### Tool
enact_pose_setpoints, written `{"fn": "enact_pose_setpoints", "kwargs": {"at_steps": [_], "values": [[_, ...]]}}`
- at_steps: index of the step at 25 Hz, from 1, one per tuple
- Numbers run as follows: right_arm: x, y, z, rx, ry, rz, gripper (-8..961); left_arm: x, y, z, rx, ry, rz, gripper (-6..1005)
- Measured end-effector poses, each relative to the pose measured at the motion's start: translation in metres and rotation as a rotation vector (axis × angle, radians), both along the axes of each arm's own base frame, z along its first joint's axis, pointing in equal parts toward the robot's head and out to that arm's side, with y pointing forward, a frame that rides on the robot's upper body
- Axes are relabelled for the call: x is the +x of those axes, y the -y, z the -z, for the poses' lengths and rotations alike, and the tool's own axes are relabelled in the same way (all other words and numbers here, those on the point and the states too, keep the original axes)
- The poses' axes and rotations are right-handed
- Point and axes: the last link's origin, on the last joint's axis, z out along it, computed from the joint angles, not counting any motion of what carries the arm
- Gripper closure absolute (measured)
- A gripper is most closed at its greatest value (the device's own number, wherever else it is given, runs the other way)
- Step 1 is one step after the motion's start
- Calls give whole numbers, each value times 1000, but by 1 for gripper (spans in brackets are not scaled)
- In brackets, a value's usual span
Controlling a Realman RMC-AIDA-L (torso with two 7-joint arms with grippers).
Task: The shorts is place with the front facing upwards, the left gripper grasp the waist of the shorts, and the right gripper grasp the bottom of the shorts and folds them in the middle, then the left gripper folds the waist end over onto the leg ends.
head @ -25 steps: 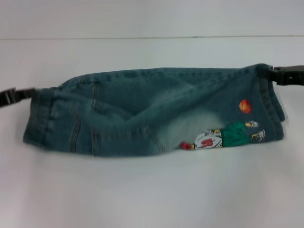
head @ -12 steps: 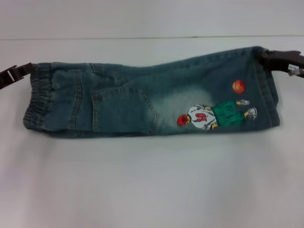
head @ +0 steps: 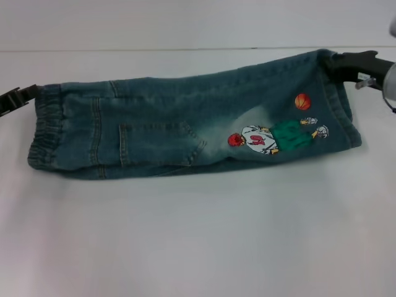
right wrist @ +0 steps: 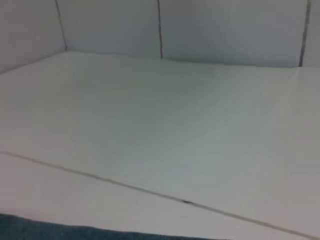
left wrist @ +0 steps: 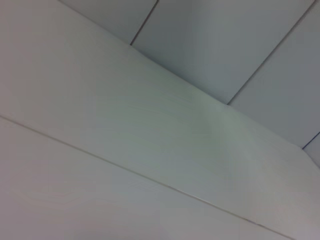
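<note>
The shorts (head: 185, 133) lie folded lengthwise across the white bench (head: 198, 247); left gripper (head: 15, 99) pinching the waist (head: 44, 133), right gripper (head: 346, 65) clamped on the hems (head: 343, 111). Best lay both ends flat, edges aligned, before releasing

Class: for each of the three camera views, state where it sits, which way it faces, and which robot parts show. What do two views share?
Head: high, looking down at the shorts on the table; left hand at the waist, right hand at the hem.
Left wrist: faces only table and wall; no robot parts.
Right wrist: low over the table; no robot parts.
Shared: head and right wrist both show the shorts' denim.
</note>
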Motion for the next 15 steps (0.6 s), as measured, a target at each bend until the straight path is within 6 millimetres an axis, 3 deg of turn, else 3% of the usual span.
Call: {"fn": "enact_pose_setpoints", "kwargs": {"at_steps": [4,12,15], "values": [[-3,-4,7,5,19,19,827,2,1,6,-20,-21,26,979],[-1,-6,15,7,34,57,803,3,-1,11,-26,-25,18,855],[2,-3,16,3,30,66,731,0,1,10,-26,-24,14,809]]}}
